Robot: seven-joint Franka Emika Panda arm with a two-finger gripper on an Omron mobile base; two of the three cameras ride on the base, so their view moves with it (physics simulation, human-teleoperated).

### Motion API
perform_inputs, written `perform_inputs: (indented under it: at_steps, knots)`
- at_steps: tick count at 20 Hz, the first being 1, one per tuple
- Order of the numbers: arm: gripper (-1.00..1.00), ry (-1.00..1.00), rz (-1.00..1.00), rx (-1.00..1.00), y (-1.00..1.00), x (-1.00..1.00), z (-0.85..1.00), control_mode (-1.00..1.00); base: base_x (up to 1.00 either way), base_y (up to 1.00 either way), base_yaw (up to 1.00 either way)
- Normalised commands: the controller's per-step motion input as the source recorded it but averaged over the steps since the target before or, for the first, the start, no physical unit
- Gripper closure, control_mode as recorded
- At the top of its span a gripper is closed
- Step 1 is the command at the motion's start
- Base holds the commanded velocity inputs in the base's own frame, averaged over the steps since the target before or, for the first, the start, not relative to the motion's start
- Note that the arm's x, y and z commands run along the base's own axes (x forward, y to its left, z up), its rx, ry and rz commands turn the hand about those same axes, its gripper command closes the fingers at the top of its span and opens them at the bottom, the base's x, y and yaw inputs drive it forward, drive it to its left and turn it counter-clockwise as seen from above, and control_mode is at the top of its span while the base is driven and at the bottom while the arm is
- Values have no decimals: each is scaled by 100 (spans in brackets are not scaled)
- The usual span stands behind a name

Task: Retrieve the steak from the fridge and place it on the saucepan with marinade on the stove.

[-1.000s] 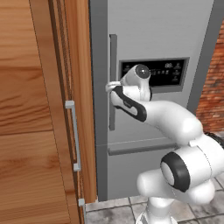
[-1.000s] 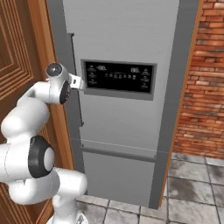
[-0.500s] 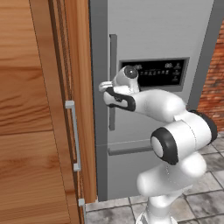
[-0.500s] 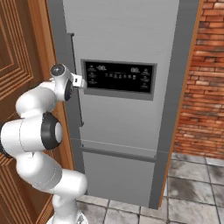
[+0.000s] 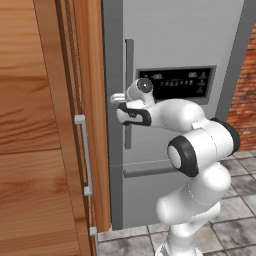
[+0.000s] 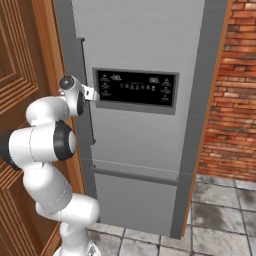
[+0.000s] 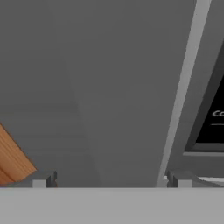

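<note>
The tall grey fridge stands closed, so the steak is hidden. My gripper is open and held against the upper door at the long vertical handle. In the hand view the handle runs up as a pale strip between the spread fingertips, close to the right fingertip, and the gripper holds nothing. The saucepan, marinade and stove are out of view.
The black dispenser panel sits just right of the handle. A wooden cabinet with its own grey handle stands close on the left. A brick wall and tiled floor lie to the right.
The hand has crept left along the door to the handle. The elbow has swung in front of the fridge and risen higher. The jaws stay wide.
</note>
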Motion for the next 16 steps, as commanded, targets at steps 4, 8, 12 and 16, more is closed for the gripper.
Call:
perform_inputs:
  at_steps: [4, 8, 12, 16]
  knots:
    - [-100, 0, 0, 0, 0, 63, -13, -100, 0, 0, 0]
    - [-100, 0, 4, 0, -17, 60, -14, -100, 0, 0, 0]
    - [-100, 0, 3, 0, -1, 3, 0, -100, 0, 0, 0]
    - [-100, 0, 0, 0, -18, 0, 0, -100, 0, 0, 0]
